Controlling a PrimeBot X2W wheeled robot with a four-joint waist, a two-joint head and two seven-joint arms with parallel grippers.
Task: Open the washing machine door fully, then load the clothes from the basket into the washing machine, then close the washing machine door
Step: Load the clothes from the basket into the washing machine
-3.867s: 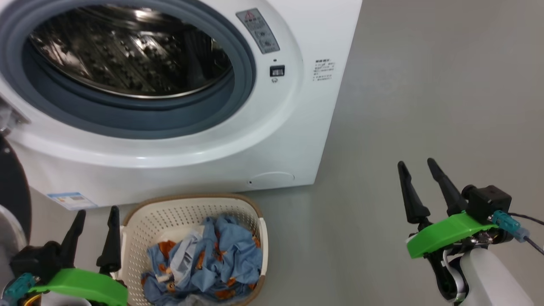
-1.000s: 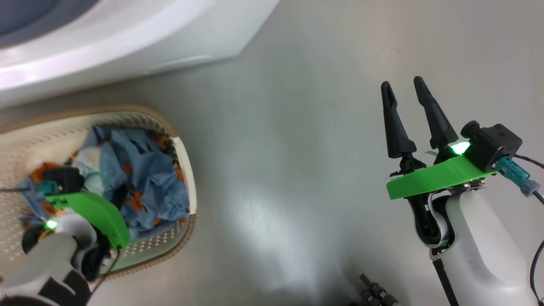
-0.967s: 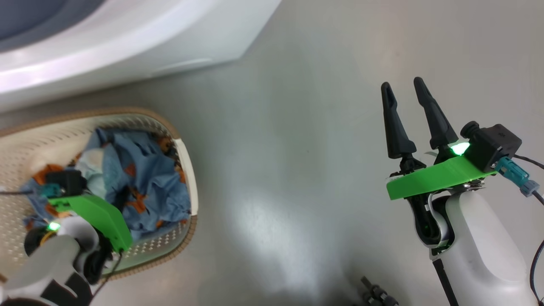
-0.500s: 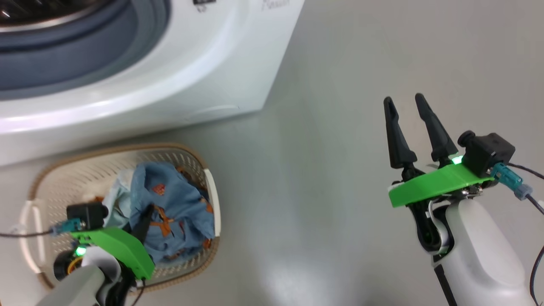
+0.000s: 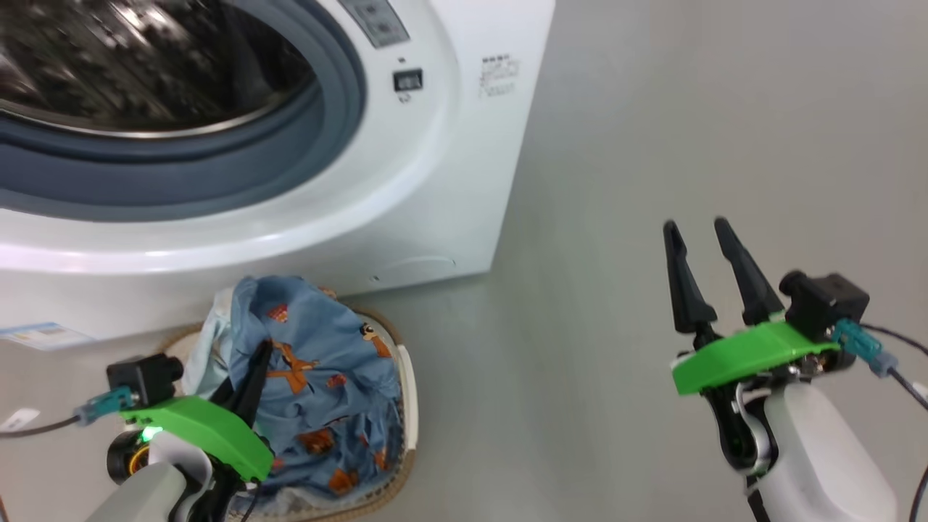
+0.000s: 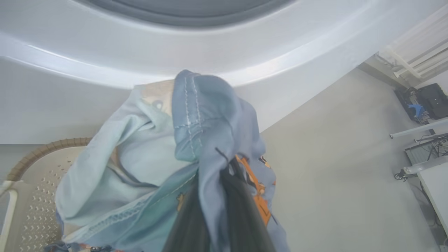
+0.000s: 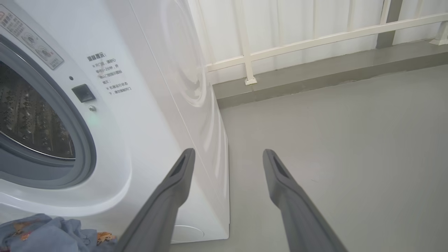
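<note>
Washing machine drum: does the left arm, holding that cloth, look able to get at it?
Probably yes: the drum stands open, no door across it, beyond the left tool, shut on the clothes.

PLACE: I read this as a lab or test hall, not a home | WHY: washing machine (image 5: pixel 435 181) standing alone on a bare grey floor (image 5: pixel 689 109) | BACK: I've got a white railing (image 7: pixel 315 37) before pale curtains (image 7: pixel 297 15) | CORNER: black cases (image 6: pixel 432 101) beside a pale table (image 6: pixel 435 182)
</note>
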